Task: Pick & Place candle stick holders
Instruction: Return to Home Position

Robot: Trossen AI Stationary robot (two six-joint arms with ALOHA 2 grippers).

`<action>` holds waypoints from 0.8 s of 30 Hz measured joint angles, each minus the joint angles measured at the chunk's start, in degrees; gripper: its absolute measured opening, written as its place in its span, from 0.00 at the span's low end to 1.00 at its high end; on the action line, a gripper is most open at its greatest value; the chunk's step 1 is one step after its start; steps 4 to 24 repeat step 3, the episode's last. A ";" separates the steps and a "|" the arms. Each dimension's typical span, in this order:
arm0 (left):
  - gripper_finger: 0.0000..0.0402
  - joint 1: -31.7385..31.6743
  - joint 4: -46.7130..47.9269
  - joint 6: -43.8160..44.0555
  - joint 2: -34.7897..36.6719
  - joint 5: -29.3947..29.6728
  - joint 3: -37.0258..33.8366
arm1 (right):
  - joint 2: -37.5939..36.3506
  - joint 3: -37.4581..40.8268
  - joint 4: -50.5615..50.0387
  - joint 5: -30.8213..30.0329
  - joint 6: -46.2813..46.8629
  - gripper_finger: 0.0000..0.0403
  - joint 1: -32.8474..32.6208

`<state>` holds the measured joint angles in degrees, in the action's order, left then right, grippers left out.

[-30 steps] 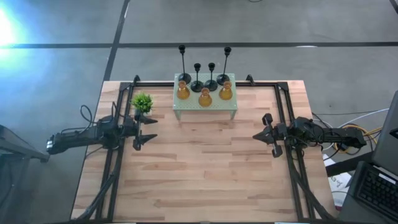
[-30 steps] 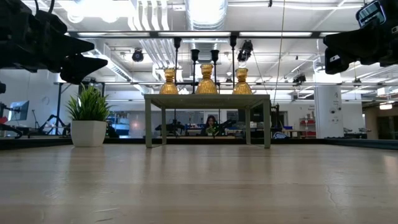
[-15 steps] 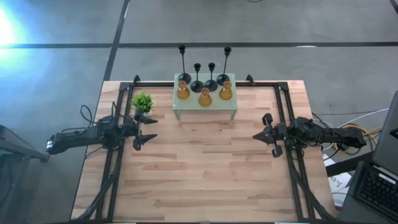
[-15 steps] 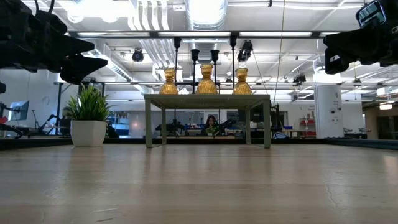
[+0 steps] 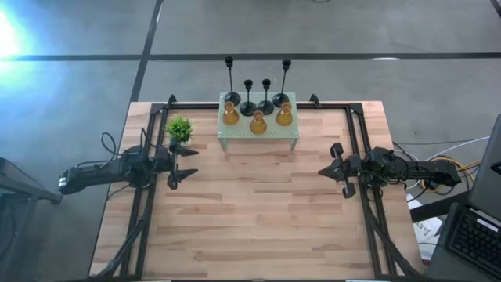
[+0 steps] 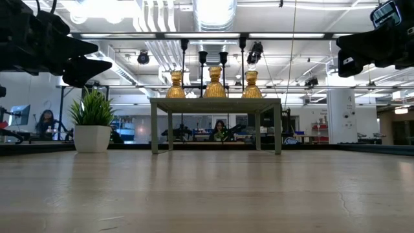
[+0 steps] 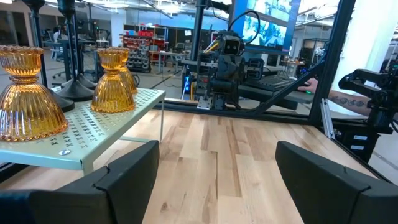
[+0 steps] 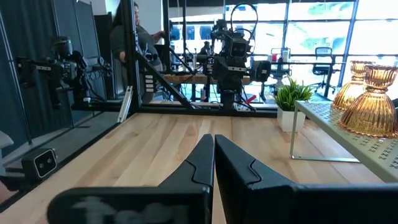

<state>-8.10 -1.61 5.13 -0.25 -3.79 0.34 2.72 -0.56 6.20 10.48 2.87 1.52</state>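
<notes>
Seven candle stick holders stand on the pale green perforated stand (image 5: pixel 258 138) at the table's far middle. Three amber glass ones (image 5: pixel 258 123) form the near row, also in the low view (image 6: pixel 215 83) and the left wrist view (image 7: pixel 114 73). Black ones with thin stems (image 5: pixel 248 107) stand behind them on their round bases. My left gripper (image 5: pixel 190 163) is open and empty at the table's left, level with the stand's near side (image 7: pixel 214 162). My right gripper (image 5: pixel 322 169) is shut and empty at the table's right (image 8: pixel 214 143).
A small green potted plant (image 5: pixel 179 129) stands on the table left of the stand, just beyond my left gripper. Black frame rails (image 5: pixel 356 149) run along the table's left, right and far sides. Bare wood (image 5: pixel 258 211) lies between the arms. A person (image 8: pixel 134 37) stands beyond the table.
</notes>
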 joint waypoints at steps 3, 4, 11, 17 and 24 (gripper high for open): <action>0.81 0.00 -0.02 0.00 0.00 0.00 0.00 | 0.00 0.00 -0.01 0.00 -0.02 0.02 0.00; 0.81 0.00 -0.02 0.00 0.00 0.00 0.00 | 0.00 0.00 -0.01 0.00 -0.02 0.02 0.00; 0.81 0.00 -0.02 0.00 0.00 0.00 0.00 | 0.00 0.00 -0.01 0.00 -0.02 0.02 0.00; 0.81 0.00 -0.02 0.00 0.00 0.00 0.00 | 0.00 0.00 -0.01 0.00 -0.02 0.02 0.00; 0.81 0.00 -0.02 0.00 0.00 0.00 0.00 | 0.00 0.00 -0.01 0.00 -0.02 0.02 0.00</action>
